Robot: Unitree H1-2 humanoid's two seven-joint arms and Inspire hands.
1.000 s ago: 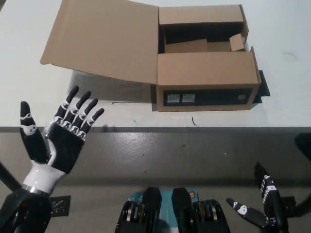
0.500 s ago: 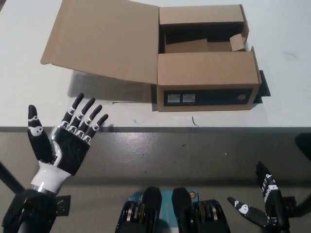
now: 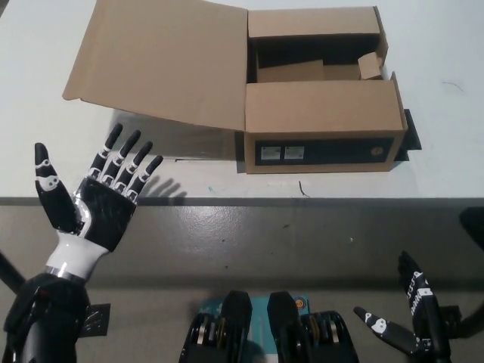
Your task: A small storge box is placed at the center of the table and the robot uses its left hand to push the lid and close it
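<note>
Item: storage box, brown cardboard, upper centre-right of the frame, standing on the pale surface. Front wall faces the lower edge of the frame and carries a dark band with two small white labels. Interior open to view; a folded inner flap lies across the near half, dark cavity behind it.

Item: lid, one broad cardboard panel, hinged along the box's left wall. It lies swung wide out to the upper left of the frame, raised off the surface enough to cast a shadow beneath its near edge. Fully open.

Item: left hand, lower left of the frame, palm up toward the camera, fingers spread and apart, holding nothing. Fingertips sit just below the lid's near edge and over the front edge of the surface; no contact with lid or box.

Item: right hand, lower right corner, resting low and well apart from the box. Fingers spread, nothing held.

Task status, as judged: not begun in effect. The lid is untouched and the box unclosed. Remaining: bring the left hand under or behind the lid's free edge, push it up and over toward the right of the frame, and press it down onto the box.
</note>
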